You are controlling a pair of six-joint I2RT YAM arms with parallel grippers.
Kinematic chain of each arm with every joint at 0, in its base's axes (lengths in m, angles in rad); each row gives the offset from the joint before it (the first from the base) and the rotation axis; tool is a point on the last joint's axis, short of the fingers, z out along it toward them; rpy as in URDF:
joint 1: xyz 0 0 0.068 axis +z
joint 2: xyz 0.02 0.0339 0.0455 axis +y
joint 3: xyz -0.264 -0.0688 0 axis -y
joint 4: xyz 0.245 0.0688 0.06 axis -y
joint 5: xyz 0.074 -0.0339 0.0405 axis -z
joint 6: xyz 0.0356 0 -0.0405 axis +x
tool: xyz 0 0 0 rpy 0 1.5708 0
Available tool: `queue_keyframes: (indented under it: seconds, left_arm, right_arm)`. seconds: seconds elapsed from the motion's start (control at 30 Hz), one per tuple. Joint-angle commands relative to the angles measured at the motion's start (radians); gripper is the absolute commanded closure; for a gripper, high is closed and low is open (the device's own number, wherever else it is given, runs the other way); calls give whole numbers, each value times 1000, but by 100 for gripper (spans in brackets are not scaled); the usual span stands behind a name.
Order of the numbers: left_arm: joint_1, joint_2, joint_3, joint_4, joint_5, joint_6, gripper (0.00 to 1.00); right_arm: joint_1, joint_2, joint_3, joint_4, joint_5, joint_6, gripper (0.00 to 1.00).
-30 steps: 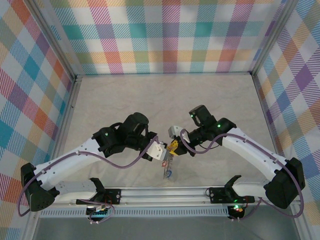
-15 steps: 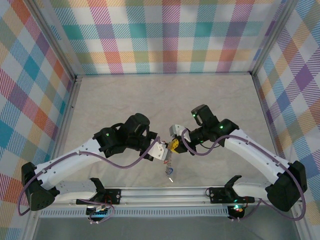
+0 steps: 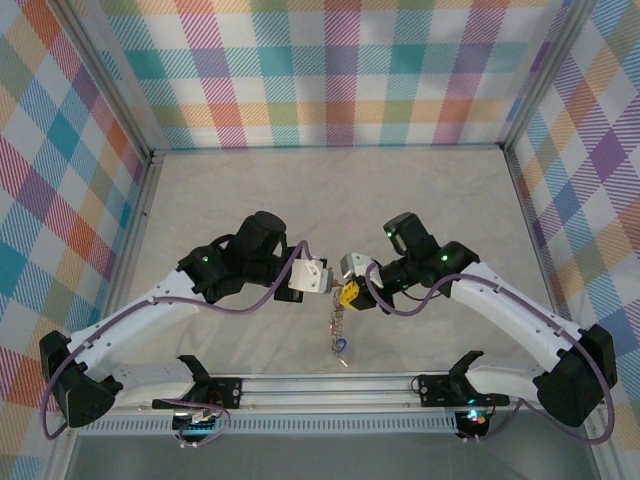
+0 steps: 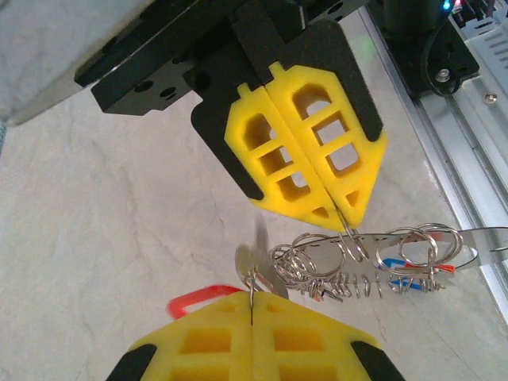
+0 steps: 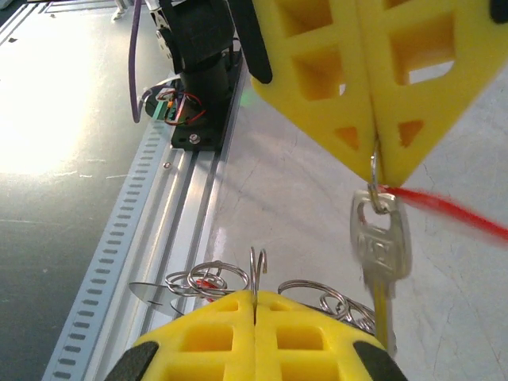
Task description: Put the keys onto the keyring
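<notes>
The keyring [image 4: 357, 258] is a bunch of linked silver wire rings along a flat metal strip, hanging well above the table. My right gripper [image 5: 255, 295] is shut on one of its wire rings [image 5: 256, 270]. In the top view this gripper [image 3: 347, 293] sits at the centre with the rings [image 3: 339, 325] dangling below it. My left gripper [image 4: 252, 303] is shut on a small ring carrying a silver key [image 5: 381, 242] with a red loop [image 4: 198, 298] beside it. Both grippers' tips face each other closely. Red and blue bits [image 4: 406, 283] show among the rings.
The aluminium rail [image 3: 330, 385] with both arm bases runs along the near edge, a little to the near side of the hanging rings. Plaid walls [image 3: 330, 70] enclose the pale table [image 3: 330, 200] on three sides.
My left gripper has drawn back up and to the left, away from the right gripper, with the key. The right gripper barely moved; the rings hang below it.
</notes>
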State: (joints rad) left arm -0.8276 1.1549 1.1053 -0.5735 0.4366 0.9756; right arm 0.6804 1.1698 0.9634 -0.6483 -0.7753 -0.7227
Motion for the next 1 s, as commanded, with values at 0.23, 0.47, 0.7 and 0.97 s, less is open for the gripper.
queue_keyframes:
  seconds: [0.23,0.47,0.7,0.97]
  left_arm:
    - [11,10,-23,-12,38,35,100]
    - [3,-5,-35,-26,87,92,100]
    - [-26,5,-30,-51,81,122,100]
    - [-41,24,-23,-78,68,159,100]
  right_arm:
    - [5,-26,4,9,-68,-34,100]
    - [7,-4,28,8,-81,-41,100]
    - [28,20,42,19,-78,-34,100]
    - [34,17,48,28,-77,-24,100]
